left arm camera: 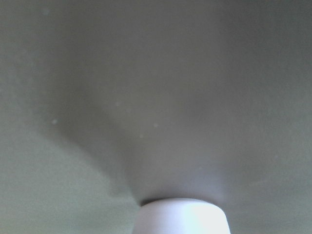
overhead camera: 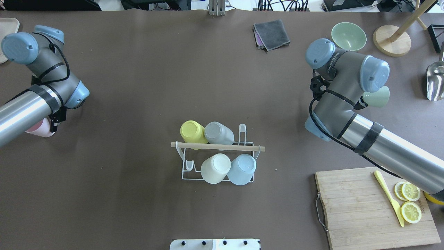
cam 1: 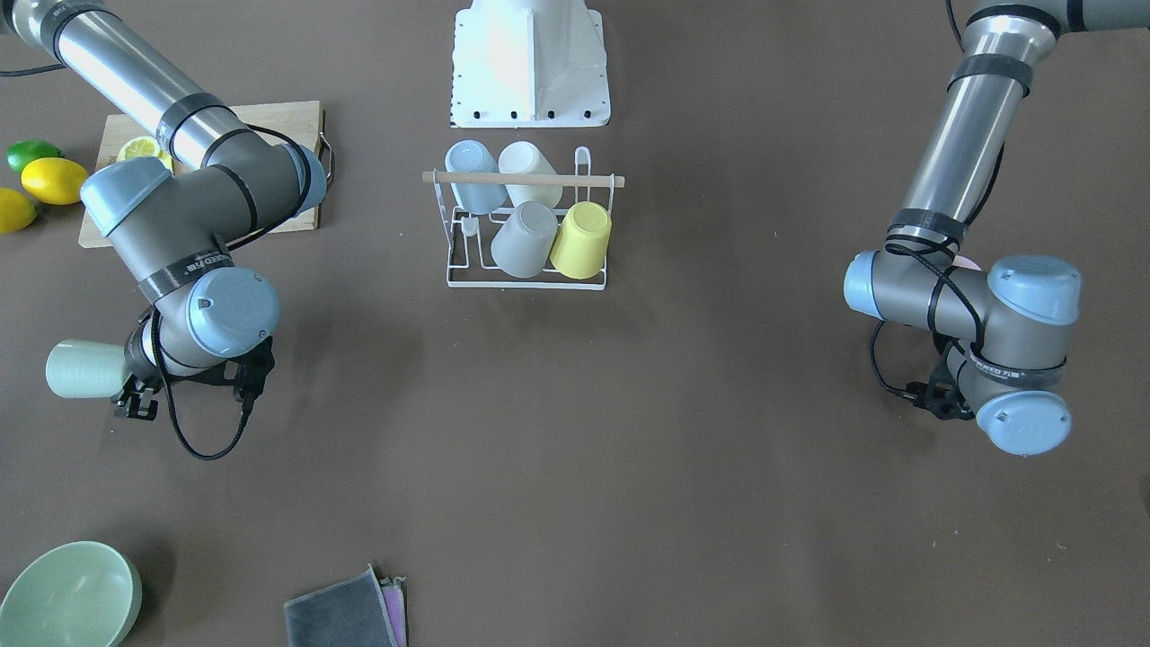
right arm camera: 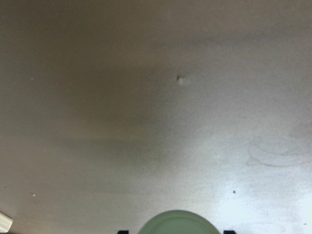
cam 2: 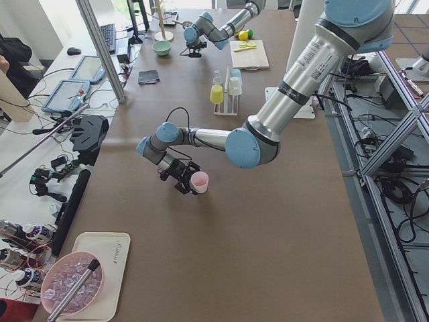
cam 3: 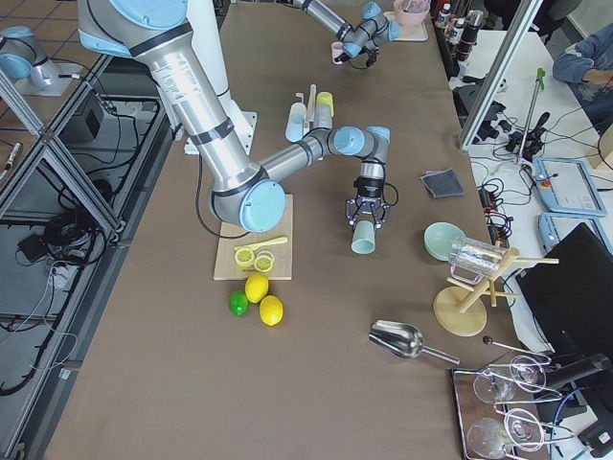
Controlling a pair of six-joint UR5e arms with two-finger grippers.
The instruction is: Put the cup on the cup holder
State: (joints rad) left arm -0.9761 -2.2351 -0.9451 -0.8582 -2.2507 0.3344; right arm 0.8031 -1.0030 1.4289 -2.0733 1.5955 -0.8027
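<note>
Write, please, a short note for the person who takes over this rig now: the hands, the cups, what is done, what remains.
Left hand: closing on a pink cup, out at the robot's left, away from the cup holder.
Right hand: shut on a light green cup, out at the robot's right.
Done: yellow cup, grey cup, cream cup and light blue cup sit bottoms up on the holder.
Left: the pink cup and the held light green cup; a free prong shows beside the cream cup.

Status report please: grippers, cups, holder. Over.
Left gripper closing on pink cup. Right gripper shut on green cup. Holder carries four cups, two places free. Nothing lying between arms and holder.
</note>
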